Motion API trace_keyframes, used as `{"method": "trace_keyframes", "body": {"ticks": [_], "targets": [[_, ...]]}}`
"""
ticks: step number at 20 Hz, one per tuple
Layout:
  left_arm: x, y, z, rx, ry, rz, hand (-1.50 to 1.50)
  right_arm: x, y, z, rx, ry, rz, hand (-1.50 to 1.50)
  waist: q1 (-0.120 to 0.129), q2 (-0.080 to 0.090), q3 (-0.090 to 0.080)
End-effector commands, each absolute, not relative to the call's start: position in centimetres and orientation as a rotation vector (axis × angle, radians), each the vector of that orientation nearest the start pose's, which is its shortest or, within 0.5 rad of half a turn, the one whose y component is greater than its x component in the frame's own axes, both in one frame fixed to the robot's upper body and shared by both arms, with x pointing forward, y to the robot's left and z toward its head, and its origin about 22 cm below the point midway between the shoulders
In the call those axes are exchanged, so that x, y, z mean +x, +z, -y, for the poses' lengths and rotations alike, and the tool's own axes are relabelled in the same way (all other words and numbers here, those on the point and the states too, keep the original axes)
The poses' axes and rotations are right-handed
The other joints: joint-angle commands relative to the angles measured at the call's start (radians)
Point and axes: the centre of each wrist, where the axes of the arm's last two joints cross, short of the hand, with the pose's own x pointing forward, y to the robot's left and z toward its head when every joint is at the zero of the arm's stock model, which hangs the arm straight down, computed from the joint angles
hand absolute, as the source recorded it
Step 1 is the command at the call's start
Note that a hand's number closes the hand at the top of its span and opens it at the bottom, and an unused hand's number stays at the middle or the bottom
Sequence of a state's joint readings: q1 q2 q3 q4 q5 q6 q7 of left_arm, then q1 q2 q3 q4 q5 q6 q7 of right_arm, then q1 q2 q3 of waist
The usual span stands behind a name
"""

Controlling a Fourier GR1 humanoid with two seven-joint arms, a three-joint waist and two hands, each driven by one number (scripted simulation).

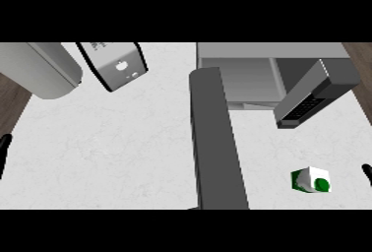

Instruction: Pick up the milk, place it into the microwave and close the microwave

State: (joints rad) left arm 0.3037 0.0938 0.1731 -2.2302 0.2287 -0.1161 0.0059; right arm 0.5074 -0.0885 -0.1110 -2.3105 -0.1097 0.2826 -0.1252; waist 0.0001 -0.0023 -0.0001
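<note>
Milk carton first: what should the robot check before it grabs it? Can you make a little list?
1. Milk carton stands free on the counter: ok.
2. Microwave is open, door swung out: ok.
3. Microwave cavity bare, as far as it shows: ok.
4. Right hand near the carton: ok, only a sliver shows at the edge.
5. Left hand out of the way: ok.
6. Right hand's fingers ready: cannot tell.

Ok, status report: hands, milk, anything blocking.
Left hand and right hand barely in view at the edges. Milk on counter, untouched. Microwave door swung open, left of milk.
</note>
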Motion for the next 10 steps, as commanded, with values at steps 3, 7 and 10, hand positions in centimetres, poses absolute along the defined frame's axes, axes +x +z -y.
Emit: {"method": "trace_keyframes", "body": {"ticks": [3,7,10], "targets": [[12.3,11.0,-29.7,0.054,0.081,1.955,-1.5,11.2,6.3,29.0,-0.052,0.166,1.909,-1.5,0.001,0.0,0.0],[12.1,9.9,-31.9,0.073,0.062,1.961,-1.5,10.7,5.6,30.6,-0.102,0.136,1.87,-1.5,-0.001,0.0,0.0],[11.9,11.3,-30.8,0.055,0.068,1.949,-1.5,12.3,4.2,31.1,-0.118,0.1,1.857,-1.5,0.001,0.001,0.0]]}}
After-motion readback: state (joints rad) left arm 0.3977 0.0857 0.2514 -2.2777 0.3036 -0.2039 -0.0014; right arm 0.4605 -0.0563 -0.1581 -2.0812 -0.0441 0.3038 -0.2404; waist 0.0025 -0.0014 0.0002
